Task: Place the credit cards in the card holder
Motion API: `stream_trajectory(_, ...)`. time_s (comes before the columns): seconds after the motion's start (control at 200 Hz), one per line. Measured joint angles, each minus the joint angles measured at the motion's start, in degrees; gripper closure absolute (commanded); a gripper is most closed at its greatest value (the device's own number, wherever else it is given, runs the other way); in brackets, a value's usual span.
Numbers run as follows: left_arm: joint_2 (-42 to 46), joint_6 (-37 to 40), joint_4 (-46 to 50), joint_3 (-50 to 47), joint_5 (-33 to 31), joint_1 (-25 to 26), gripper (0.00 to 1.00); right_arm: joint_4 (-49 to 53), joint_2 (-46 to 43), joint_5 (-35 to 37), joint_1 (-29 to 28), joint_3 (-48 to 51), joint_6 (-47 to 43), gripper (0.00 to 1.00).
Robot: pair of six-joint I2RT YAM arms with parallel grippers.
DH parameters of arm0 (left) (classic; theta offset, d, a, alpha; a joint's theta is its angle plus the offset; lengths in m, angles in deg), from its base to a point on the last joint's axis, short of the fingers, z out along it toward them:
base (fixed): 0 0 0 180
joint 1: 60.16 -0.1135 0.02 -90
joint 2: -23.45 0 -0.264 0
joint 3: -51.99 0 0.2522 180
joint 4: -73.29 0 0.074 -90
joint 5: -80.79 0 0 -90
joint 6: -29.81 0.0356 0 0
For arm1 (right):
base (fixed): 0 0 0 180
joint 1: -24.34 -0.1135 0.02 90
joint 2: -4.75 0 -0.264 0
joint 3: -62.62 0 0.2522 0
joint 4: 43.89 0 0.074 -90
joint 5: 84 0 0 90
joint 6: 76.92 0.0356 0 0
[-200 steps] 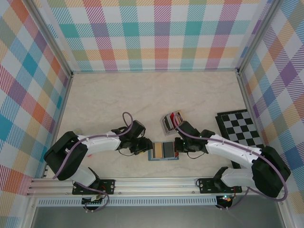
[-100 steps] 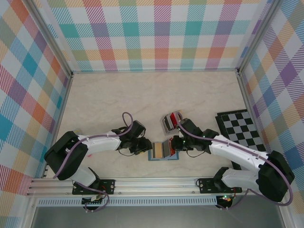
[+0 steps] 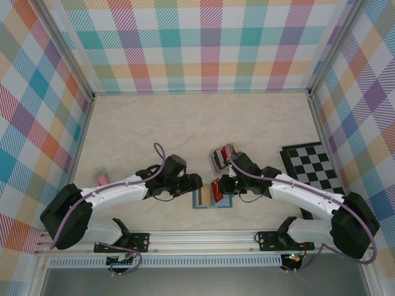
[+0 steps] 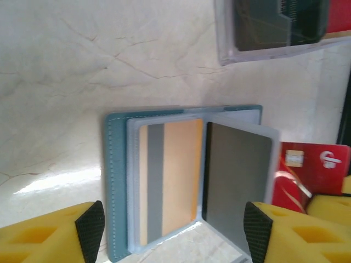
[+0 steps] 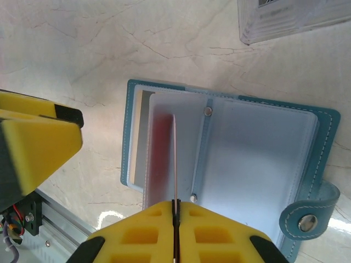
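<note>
The teal card holder [image 3: 212, 198] lies open near the table's front edge. It holds a gold-yellow card [image 4: 171, 181] in its left sleeve and a silver-grey card [image 4: 237, 183] in a clear leaf that stands up a little. My left gripper [image 4: 174, 233] is open just left of the holder, its black-tipped fingers [image 4: 90, 230] spread wider than one card. My right gripper [image 5: 175, 207] is shut on a red card [image 5: 175, 159], seen edge-on over the holder's pale blue sleeves [image 5: 258, 148]. The same red card [image 4: 310, 170] shows at the holder's right side.
A small grey rack [image 3: 222, 158] with more cards stands just behind the holder. A chequered board [image 3: 315, 166] lies at the right, a small pink object [image 3: 99, 177] at the left. The holder's snap tab [image 5: 307, 220] sticks out towards the right arm.
My left gripper has opened and drawn back a little from the holder. My right gripper has moved left with the red card, from beside the holder to over its sleeves.
</note>
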Motion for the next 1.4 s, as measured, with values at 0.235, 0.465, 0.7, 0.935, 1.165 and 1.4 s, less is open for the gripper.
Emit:
stream_trajectory(0.235,-3.3,0.5,-2.5,0.9,2.7,1.4,0.31,-0.1,1.3,-0.3,0.0,0.0,0.0,0.92)
stream_trajectory(0.465,-4.6,0.5,-2.7,1.5,3.1,1.8,0.32,-0.1,1.5,-0.3,0.0,-0.3,0.0,0.92)
stream_trajectory(0.7,-5.3,0.9,-3.4,1.9,3.4,1.9,0.33,0.0,2.8,-0.4,0.0,-0.7,0.0,0.92)
stream_trajectory(0.935,-5.7,1.5,-3.8,1.9,3.6,1.9,0.36,2.4,2.9,2.8,0.0,-1.9,0.5,0.92)
stream_trajectory(1.165,-4.3,1.7,-2.4,1.9,1.0,1.9,0.3,10.8,-2.2,13.7,0.0,-2.8,3.2,0.92)
stream_trajectory(1.4,-0.4,1.3,1.2,1.6,-3.4,1.6,0.35,3.0,-12.9,12.3,0.0,2.5,3.4,0.92)
